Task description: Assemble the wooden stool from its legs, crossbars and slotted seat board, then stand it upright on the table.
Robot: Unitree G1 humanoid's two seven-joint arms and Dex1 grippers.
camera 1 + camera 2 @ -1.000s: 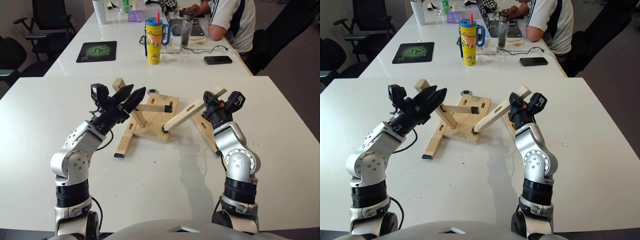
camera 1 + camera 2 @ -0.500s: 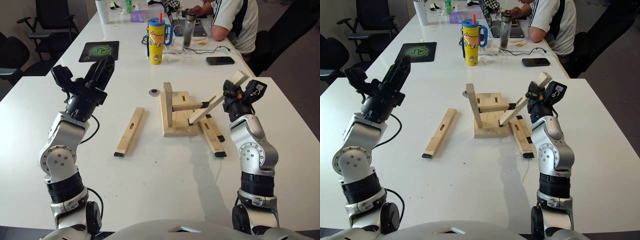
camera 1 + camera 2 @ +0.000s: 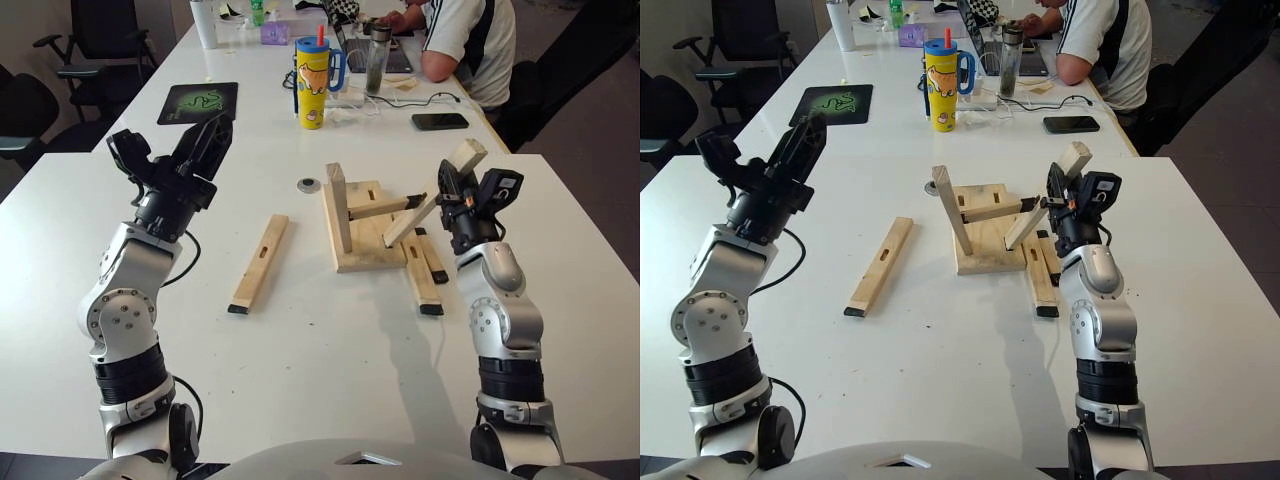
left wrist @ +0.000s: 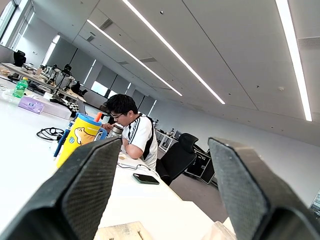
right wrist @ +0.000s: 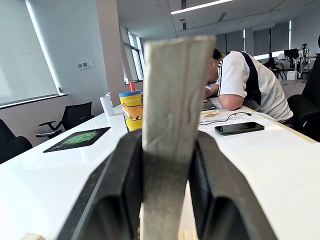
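Leg (image 3: pixel 466 158) in right pincer (image 5: pixel 167 190) meets seat board (image 3: pixel 362 262) edge.

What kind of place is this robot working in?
Most likely an open-plan office: long white tables, black office chairs, a person seated at the next table, and strip lights running along the ceiling.

Silver rounded arms (image 3: pixel 124 312), black cables (image 3: pixel 191 252), black left pincer (image 3: pixel 216 125) and right pincer (image 3: pixel 446 182).
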